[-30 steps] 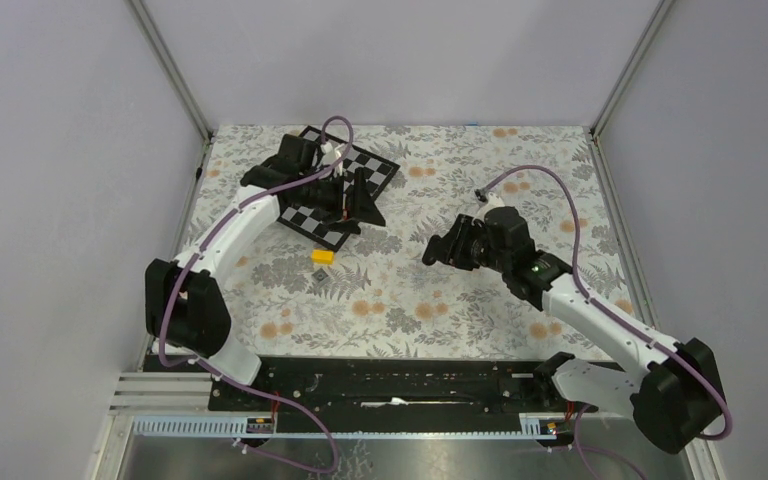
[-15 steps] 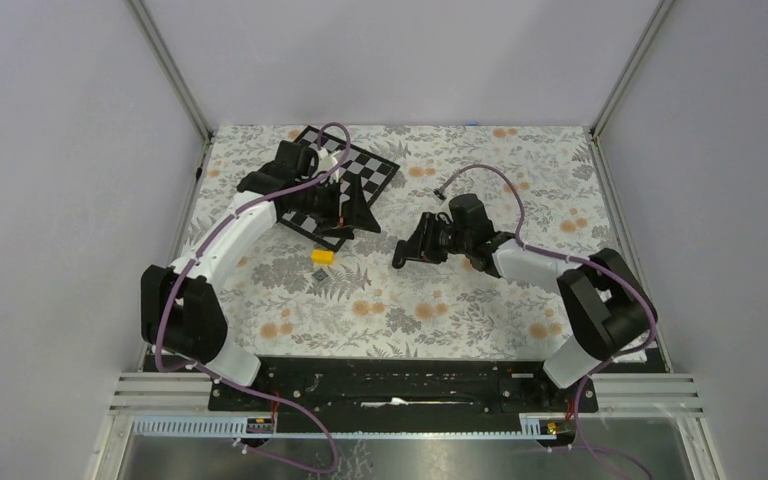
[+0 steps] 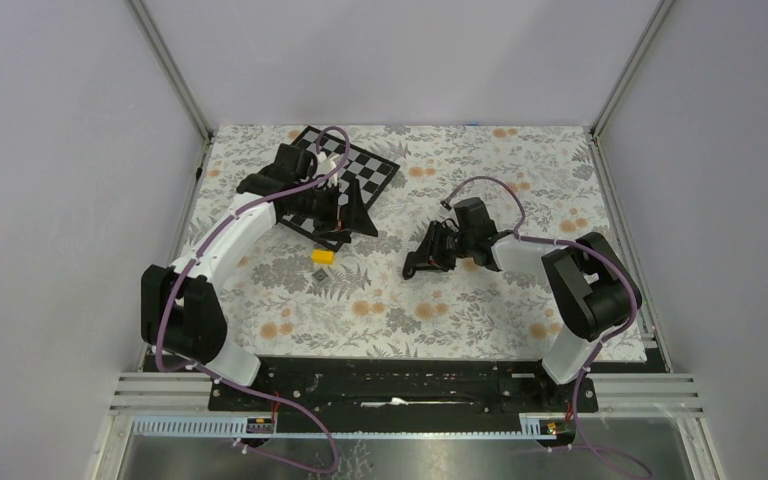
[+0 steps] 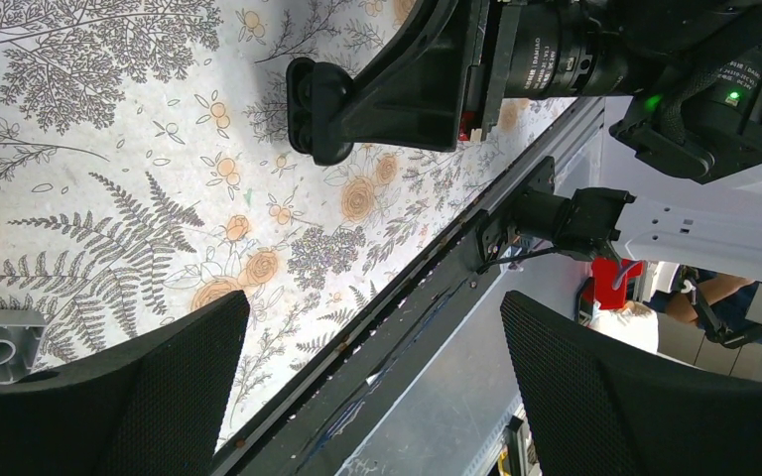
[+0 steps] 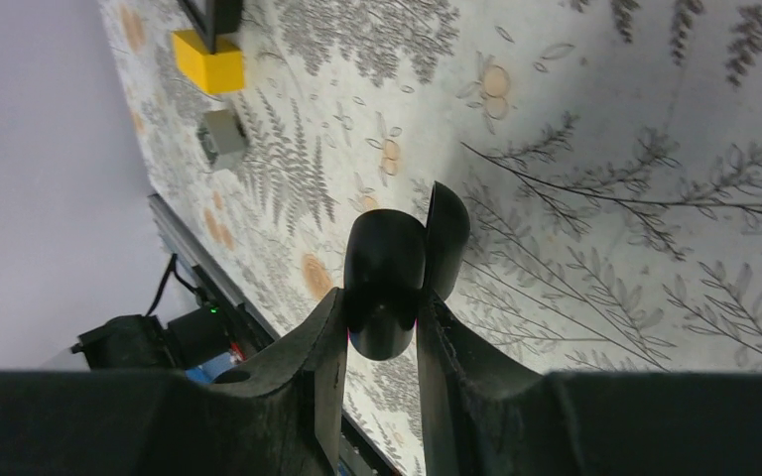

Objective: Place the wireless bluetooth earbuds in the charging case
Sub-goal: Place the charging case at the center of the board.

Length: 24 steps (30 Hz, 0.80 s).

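Clamping a small glossy black charging case (image 5: 385, 268), the right gripper (image 5: 382, 315) has its two fingers (image 5: 319, 342) pressed on the left and right sides of it, with no gap to see. The thin rounded lid (image 5: 448, 233) of the case stands a little apart from the body, so the case looks open, but its inside is turned away from the wrist camera. I cannot tell if any of the earbuds sit in it, and they are too small to find in any view. The case hangs low over the floral cloth (image 5: 605, 149) near the middle of the table; if it touches the cloth, I cannot say.

The left gripper (image 4: 372, 327) is spread wide, its dark textured fingers (image 4: 149, 397) far from each other and nothing between them. From its camera the right gripper with the case is seen across the cloth, well apart.

On the cloth between the two arms lies a yellow block (image 5: 208, 59), and just beside it, nearer to the arm bases, a small grey block (image 5: 220, 139). In the top view the left gripper stands over the near edge of a black-and-white checkerboard (image 3: 372, 168) at the far left of the table
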Available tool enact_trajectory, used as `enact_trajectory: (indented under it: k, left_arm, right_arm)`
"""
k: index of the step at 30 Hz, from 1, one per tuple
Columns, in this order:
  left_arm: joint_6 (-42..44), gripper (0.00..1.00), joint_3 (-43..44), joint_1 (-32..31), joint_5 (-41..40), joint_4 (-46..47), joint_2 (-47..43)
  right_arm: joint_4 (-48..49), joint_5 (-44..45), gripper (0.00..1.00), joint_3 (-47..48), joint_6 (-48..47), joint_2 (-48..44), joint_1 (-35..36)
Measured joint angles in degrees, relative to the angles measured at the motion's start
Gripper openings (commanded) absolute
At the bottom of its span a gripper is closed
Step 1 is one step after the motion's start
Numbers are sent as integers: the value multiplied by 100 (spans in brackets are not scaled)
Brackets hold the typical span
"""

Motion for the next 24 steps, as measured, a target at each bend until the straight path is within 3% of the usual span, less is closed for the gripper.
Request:
enact_trajectory:
  k: [8, 24]
  left_arm:
    - [11, 99, -17, 4, -7, -26, 0]
    - [26, 99, -46, 4, -17, -26, 0]
  right_arm:
    - [-782, 426, 0, 0, -431, 0, 0]
    - [-1235, 909, 0, 4, -671, -260, -37]
